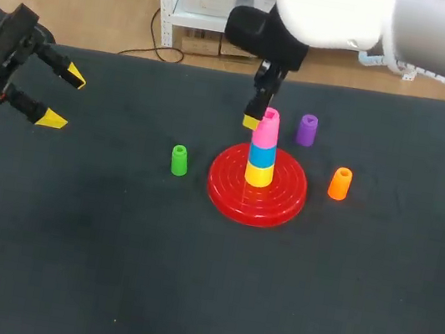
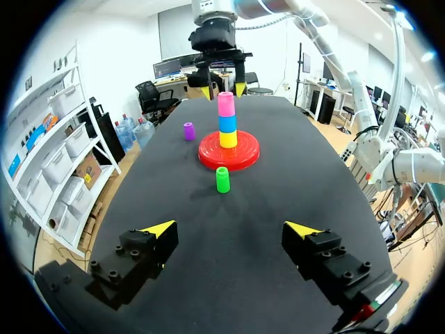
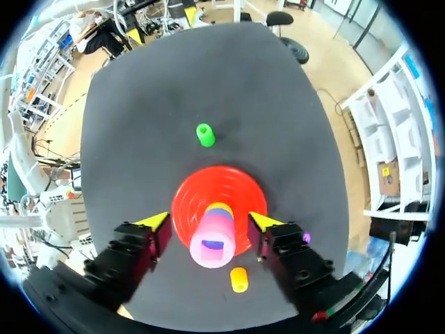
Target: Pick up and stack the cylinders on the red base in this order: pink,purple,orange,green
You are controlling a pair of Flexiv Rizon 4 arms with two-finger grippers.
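It was a robotics lab: shelves [image 2: 50, 139] of bins, monitors [image 2: 170, 67], office chairs [image 2: 147, 94] and other robot arms [image 2: 389, 160] around the black counter [image 2: 229, 236].

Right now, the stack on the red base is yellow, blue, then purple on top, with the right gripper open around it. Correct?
No: the top piece is the pink cylinder, as the head view shows; the purple cylinder stands on the table.
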